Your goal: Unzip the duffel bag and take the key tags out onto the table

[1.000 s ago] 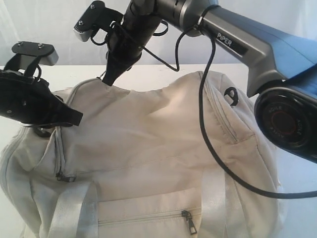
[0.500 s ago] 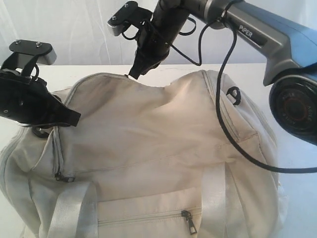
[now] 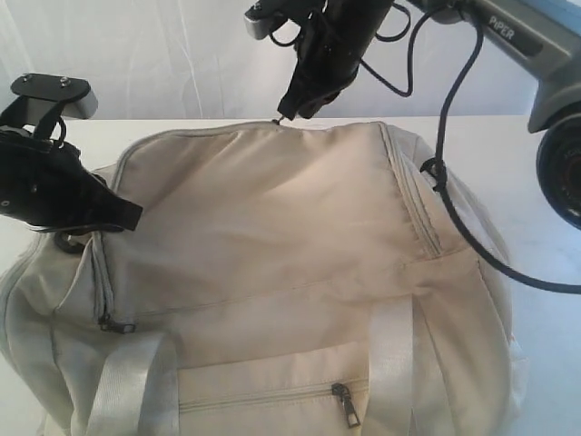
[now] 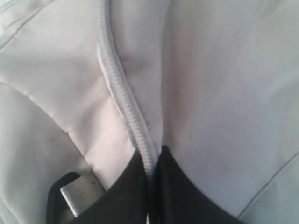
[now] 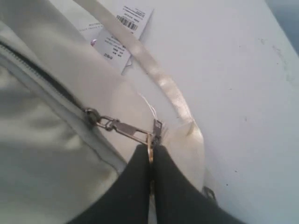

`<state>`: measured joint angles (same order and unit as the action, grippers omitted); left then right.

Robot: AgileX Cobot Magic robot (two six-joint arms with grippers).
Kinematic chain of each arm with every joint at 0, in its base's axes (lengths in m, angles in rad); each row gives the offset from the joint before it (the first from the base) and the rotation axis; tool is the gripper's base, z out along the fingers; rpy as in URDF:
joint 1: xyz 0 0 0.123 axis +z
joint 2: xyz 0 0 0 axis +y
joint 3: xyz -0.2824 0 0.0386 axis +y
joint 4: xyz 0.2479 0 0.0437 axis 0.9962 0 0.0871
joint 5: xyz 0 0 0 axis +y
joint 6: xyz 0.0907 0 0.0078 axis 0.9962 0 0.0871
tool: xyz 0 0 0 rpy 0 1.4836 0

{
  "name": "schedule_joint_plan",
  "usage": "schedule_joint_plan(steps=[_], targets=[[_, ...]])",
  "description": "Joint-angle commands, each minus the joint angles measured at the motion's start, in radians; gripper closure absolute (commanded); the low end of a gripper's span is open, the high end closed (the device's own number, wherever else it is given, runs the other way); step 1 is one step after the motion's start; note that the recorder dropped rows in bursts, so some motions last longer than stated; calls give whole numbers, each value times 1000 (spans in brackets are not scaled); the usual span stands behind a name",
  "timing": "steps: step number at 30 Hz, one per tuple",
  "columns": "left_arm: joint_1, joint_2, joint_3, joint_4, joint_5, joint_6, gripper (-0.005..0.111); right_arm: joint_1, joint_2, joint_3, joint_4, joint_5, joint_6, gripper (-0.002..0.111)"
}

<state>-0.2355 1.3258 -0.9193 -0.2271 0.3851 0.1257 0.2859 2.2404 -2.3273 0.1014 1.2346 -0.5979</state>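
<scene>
Pocket zip (image 3: 347, 405): 6 o'clock, nearest, shut, untouched.
Duffel bag (image 3: 272, 236): mid-desk, fills view; key tags unseen, prob. inside.
L tool (image 3: 134, 216): 9 o'clock, nipped narrow on bag's zip seam (image 4: 133, 126).
R tool (image 3: 285, 114): 12 o'clock, far rim, clamped on zip pull (image 5: 128, 129); pull lies straight off its tip.
Zip axis: along far rim, 9–3; haul shd follow it.
Desk (image 3: 517, 168): white, beyond bag.

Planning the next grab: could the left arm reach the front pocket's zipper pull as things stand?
Probably not at once: the left gripper is clamped on the zipper seam of the duffel bag and would have to let go. Otherwise nothing covers the pocket zipper pull.
</scene>
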Motion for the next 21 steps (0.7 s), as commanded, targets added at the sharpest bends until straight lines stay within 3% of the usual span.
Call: schedule_joint_plan(steps=[1, 12, 21], targets=[[4, -12, 1, 31, 49, -5, 107, -37, -54, 4, -71, -14, 37, 108], [4, -12, 1, 36, 49, -5, 107, -74, -117, 34, -129, -14, 172, 108], [4, -12, 1, 36, 49, -5, 107, -80, -244, 219, -215, -14, 211, 108]])
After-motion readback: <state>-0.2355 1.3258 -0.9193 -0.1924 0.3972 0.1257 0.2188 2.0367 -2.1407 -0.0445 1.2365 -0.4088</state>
